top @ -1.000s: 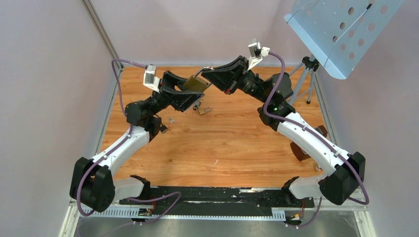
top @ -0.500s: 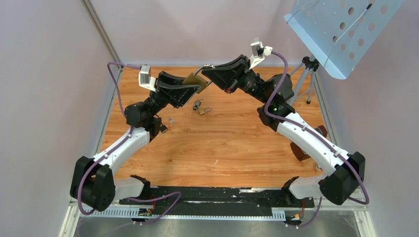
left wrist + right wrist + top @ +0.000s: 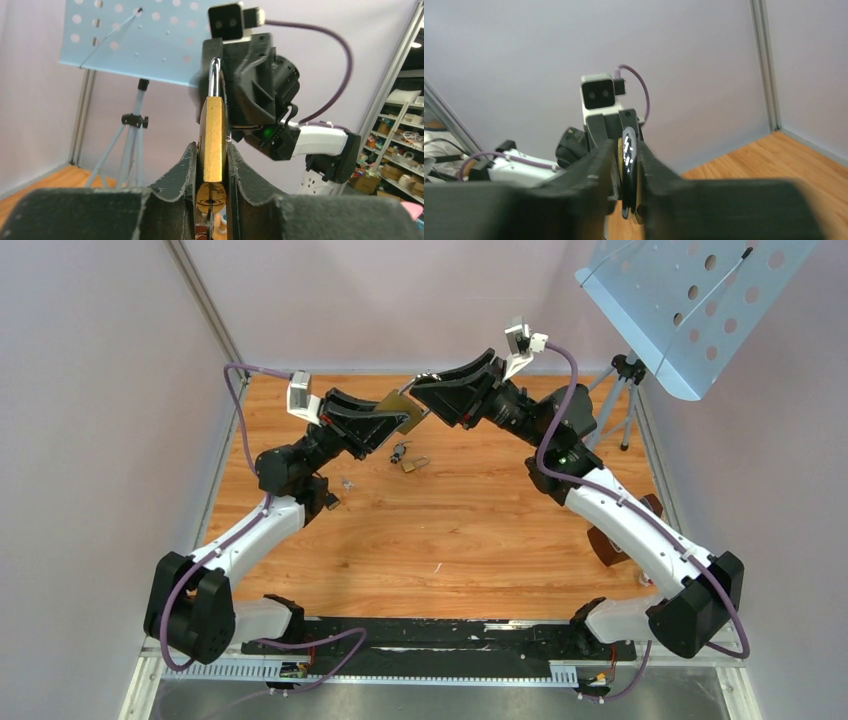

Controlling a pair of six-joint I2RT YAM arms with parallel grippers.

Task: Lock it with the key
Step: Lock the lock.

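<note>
A brass padlock (image 3: pixel 402 408) hangs in the air over the far middle of the table, between both arms. My left gripper (image 3: pixel 392 412) is shut on its body (image 3: pixel 215 135), both pads flat against the brass. The keyhole (image 3: pixel 212 199) faces the left wrist camera, and a thin dark strip runs down from it; I cannot tell if that is the key. My right gripper (image 3: pixel 425 385) holds its fingers close on either side of the silver shackle (image 3: pixel 628 165). Whether they still press on it does not show.
A small padlock with keys (image 3: pixel 408 460) lies on the wooden table (image 3: pixel 450 530) under the raised lock, with small bits (image 3: pixel 347 483) to its left. A blue perforated music stand (image 3: pixel 690 300) on a tripod (image 3: pixel 625 390) stands at the back right. A brown object (image 3: pixel 608 545) sits under the right arm.
My left gripper's jaws have closed in on the padlock's body, and its wrist has shifted slightly. The right arm has hardly moved.
</note>
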